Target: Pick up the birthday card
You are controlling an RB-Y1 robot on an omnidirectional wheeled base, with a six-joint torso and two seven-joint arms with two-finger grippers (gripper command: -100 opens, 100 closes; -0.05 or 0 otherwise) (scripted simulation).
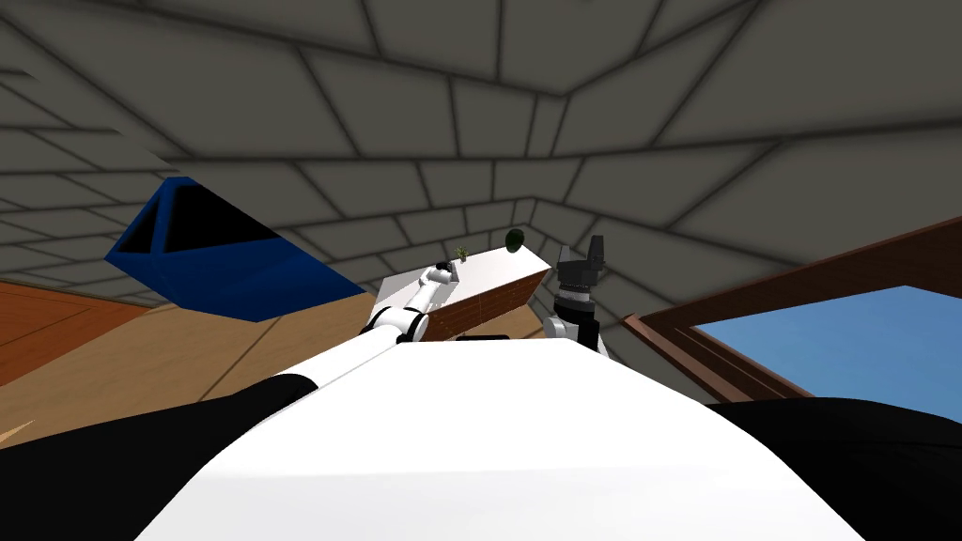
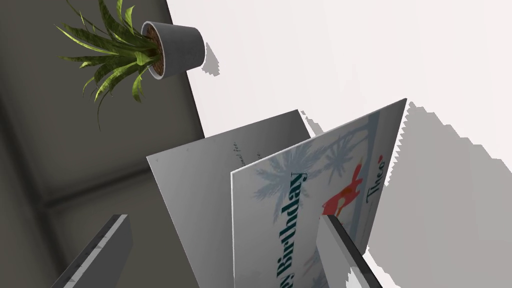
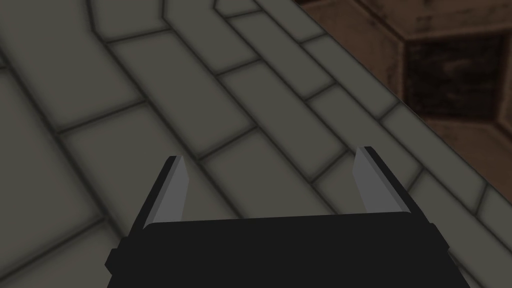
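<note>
In the head view, a white-topped table [image 1: 498, 268] is seen at 12 o'clock with the left gripper [image 1: 445, 271] over it. The right gripper [image 1: 584, 255] is raised at 1 o'clock.

In the left wrist view, the birthday card [image 2: 300, 200] is shown folded and standing on the white top. It is printed with palms, a red figure and teal lettering. It is flanked by the spread fingers [image 2: 100, 250], with a potted plant [image 2: 170, 47] beyond.

In the right wrist view, the fingers [image 3: 175, 190] are held apart.

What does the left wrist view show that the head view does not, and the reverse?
Left wrist view adds: the birthday card, standing folded on the white table top, its lettering readable, and the left end effector open, one finger overlapping the card's printed face. Head view adds: the right end effector raised beside the table, a dark green round thing at the far end, a blue shape to the left. Both: the potted plant on the table top.
</note>
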